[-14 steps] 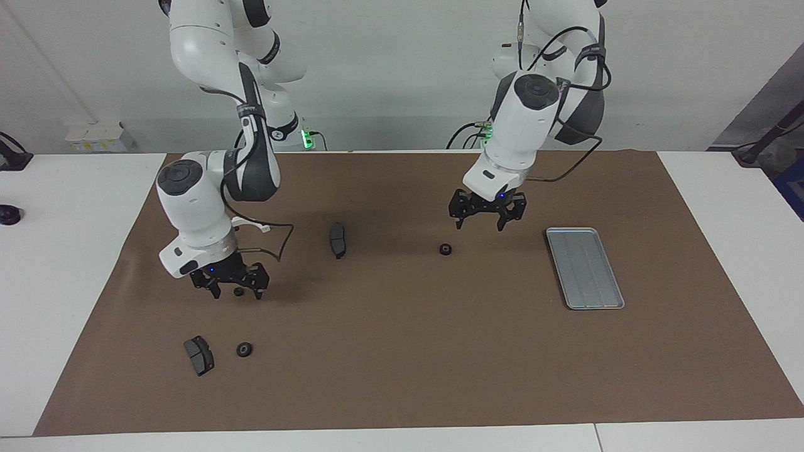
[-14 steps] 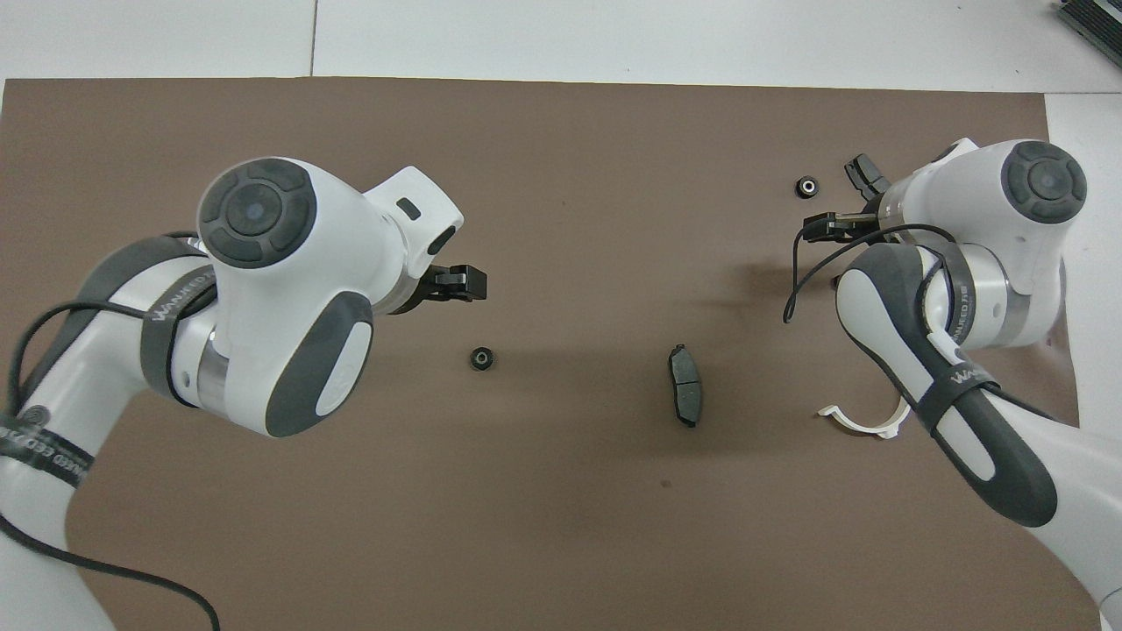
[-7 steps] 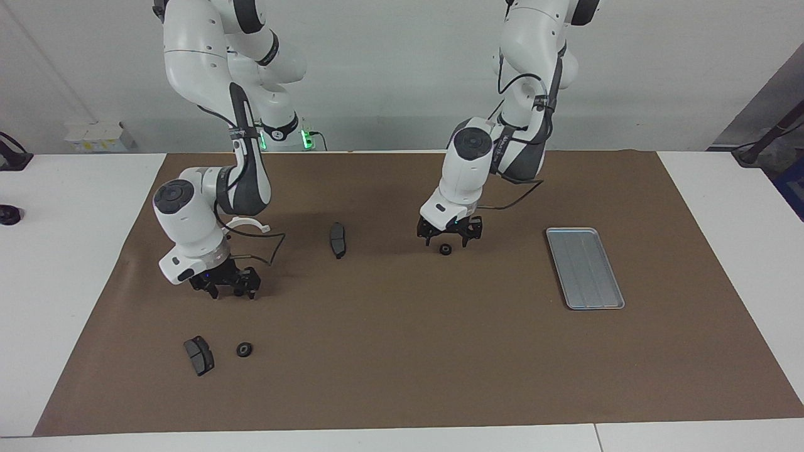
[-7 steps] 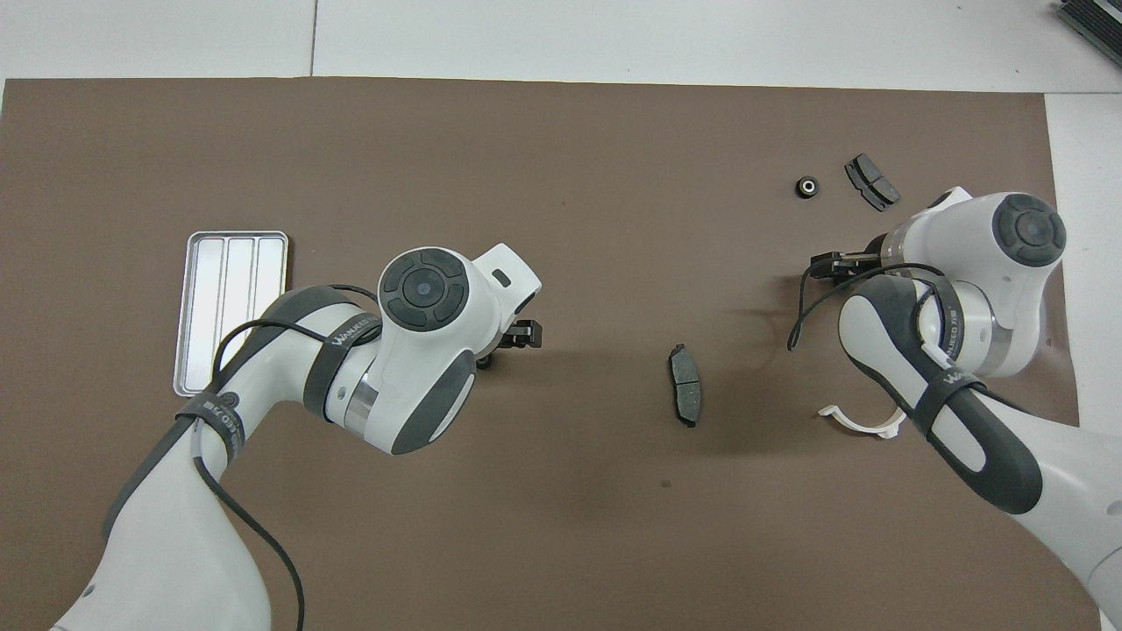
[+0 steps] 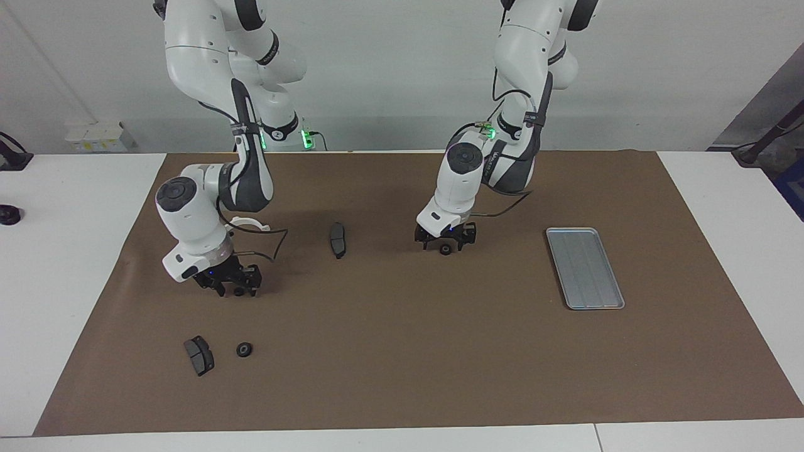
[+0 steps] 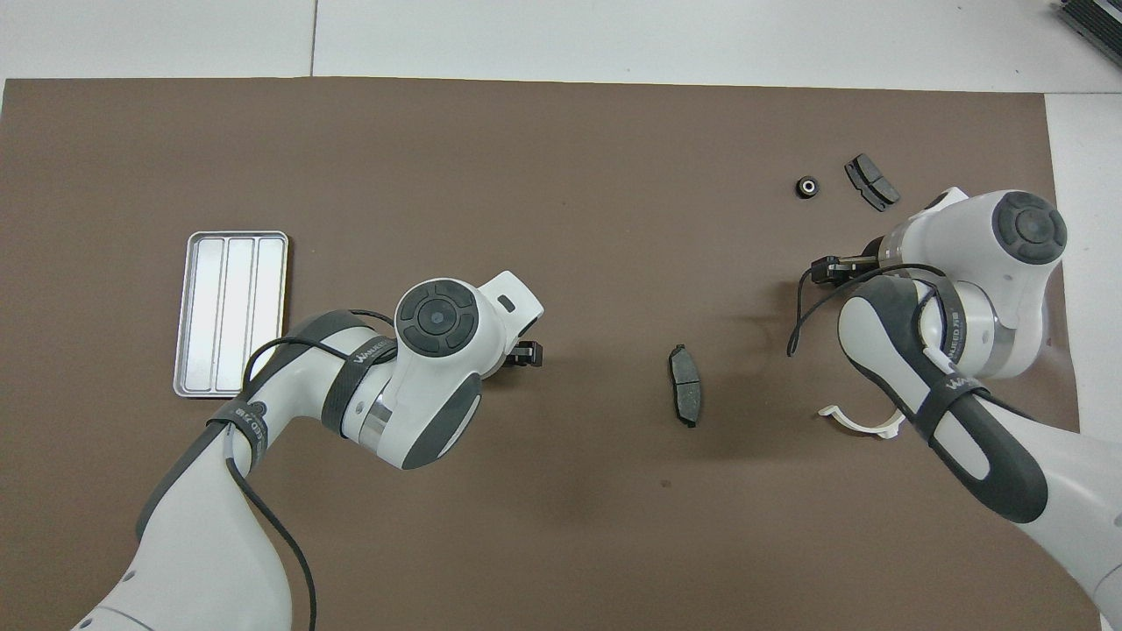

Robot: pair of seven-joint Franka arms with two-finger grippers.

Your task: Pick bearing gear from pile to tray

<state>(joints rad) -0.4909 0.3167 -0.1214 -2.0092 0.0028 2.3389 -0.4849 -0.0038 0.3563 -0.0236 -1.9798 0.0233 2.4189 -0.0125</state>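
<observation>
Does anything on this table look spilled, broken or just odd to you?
Nothing looks spilled or broken. The parts simply lie scattered over the brown mat; the tray lies flat and empty. One small oddity: a white half-ring bracket lies partly under the right arm, unlike the dark parts.

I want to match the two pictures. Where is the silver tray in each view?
Facing view: the tray lies at the picture's right, on the brown mat.
Overhead view: the tray lies at the picture's left, beside the left arm.
Shared landmark: the dark brake-pad piece near the mat's middle.
</observation>
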